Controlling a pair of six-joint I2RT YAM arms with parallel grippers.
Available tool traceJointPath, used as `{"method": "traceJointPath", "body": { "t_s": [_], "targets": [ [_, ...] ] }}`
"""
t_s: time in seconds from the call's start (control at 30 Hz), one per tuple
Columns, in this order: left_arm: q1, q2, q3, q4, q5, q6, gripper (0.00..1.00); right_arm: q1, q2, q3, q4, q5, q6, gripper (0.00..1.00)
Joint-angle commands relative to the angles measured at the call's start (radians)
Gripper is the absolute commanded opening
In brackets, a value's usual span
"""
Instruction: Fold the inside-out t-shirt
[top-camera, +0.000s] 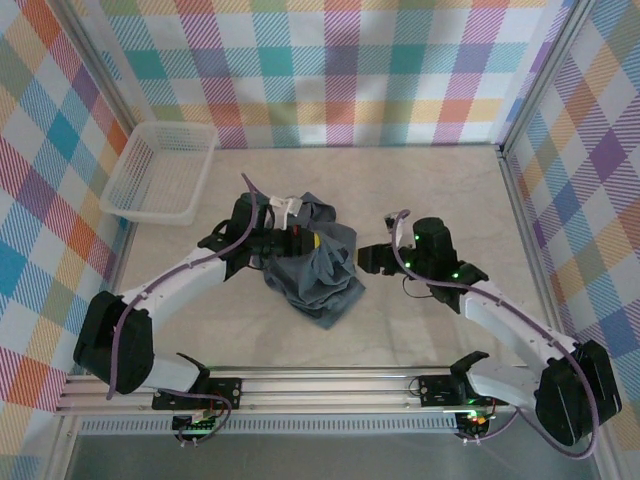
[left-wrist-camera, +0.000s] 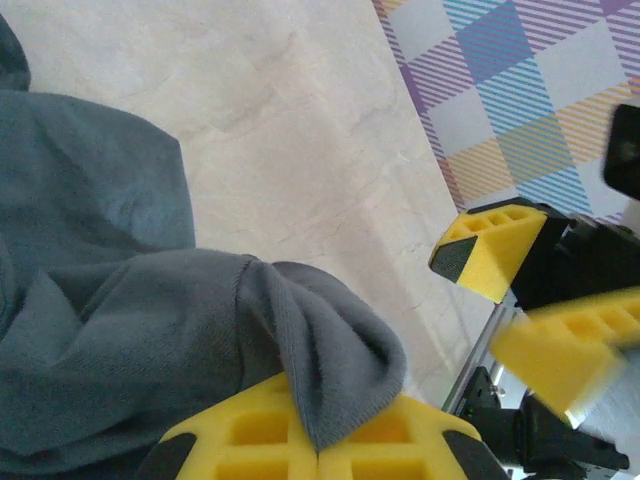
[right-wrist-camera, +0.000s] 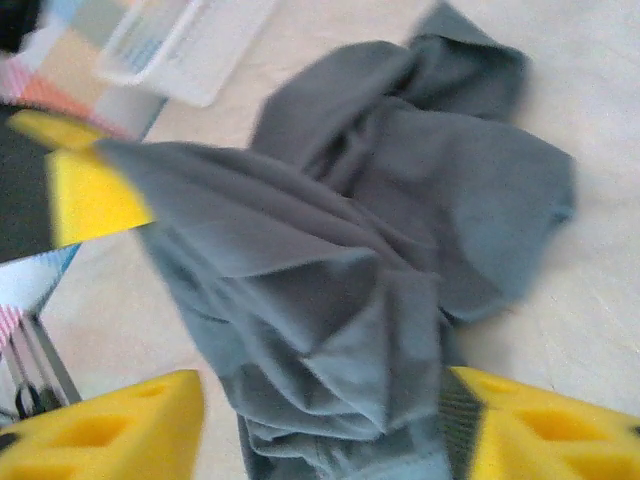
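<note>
The plain slate blue-grey cotton t-shirt (top-camera: 312, 270) is seen crumpled in a heap on the pale marble-patterned table top (top-camera: 430, 190), between the two grippers.

The left gripper (left-wrist-camera: 318, 440) is clenched on the garment. A rolled fold of the fabric, with a stitched hem visible, is pinched between the two yellow pads (left-wrist-camera: 240, 440), which are pressed together with the cloth coming out of the seam between them. In the left wrist view the rest of the shirt is spread ahead of those pads and to their left, lying wrinkled on the table.

The right gripper (right-wrist-camera: 320, 400) is released. Its yellow fingers (right-wrist-camera: 545, 430) are set wide apart. Bunched folds of the shirt lie in the gap between them, close against the finger on the right of that view and apart from the one on the left. Nothing is pinched by these fingers. In the left wrist view they are seen beyond the pinched fold, separated from each other and blurred.

A white plastic lattice basket (top-camera: 160, 170) is seen well beyond the left gripper's pads, near the far-left corner beside the plaid-patterned wall (top-camera: 330, 70). It is apart from the shirt.
</note>
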Motion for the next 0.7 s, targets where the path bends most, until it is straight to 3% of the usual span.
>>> {"method": "traceJointPath", "body": {
  "t_s": [0.0,0.17,0.3,0.37,0.43,0.57,0.67],
  "targets": [
    [0.008,0.006,0.055,-0.030,0.028,0.017,0.00,0.021,0.108,0.058,0.047,-0.066,-0.044,0.71],
    [0.007,-0.008,0.058,-0.040,0.028,0.023,0.00,0.026,0.242,0.137,0.000,-0.082,-0.120,0.70],
    [0.007,-0.004,0.071,-0.080,0.025,0.048,0.00,0.027,0.259,0.122,0.060,-0.003,-0.244,0.50],
    [0.007,-0.005,0.072,-0.088,0.028,0.054,0.00,0.024,0.260,0.123,0.056,-0.007,-0.309,0.46],
    [0.007,-0.008,0.071,-0.089,0.028,0.056,0.00,0.024,0.260,0.131,0.043,-0.032,-0.374,0.49],
    [0.007,-0.010,0.072,-0.095,0.041,0.061,0.00,0.026,0.247,0.140,0.036,-0.038,-0.553,0.64],
    [0.007,-0.009,0.072,-0.092,0.052,0.061,0.00,0.026,0.251,0.133,0.097,0.026,-0.665,0.66]
  ]
}}
